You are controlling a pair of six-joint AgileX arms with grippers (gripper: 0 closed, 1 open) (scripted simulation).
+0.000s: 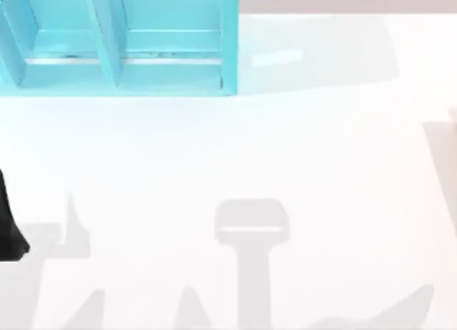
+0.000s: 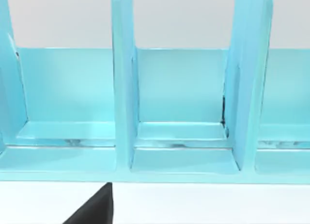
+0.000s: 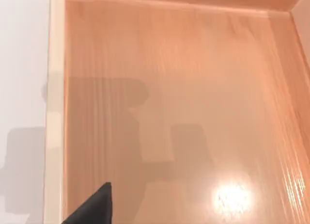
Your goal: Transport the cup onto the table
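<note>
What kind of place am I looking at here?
Probably a rendered test bench, not a real room: a plain glossy white table, a bare turquoise shelf at its back left, and an open wooden box at its right.

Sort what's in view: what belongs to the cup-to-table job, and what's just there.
Belongs to the job:
- table
- left gripper, facing the turquoise shelf unit
- right gripper, over the open wooden box

Just there:
- turquoise shelf unit, at the top view's upper left
- open wooden box
</note>
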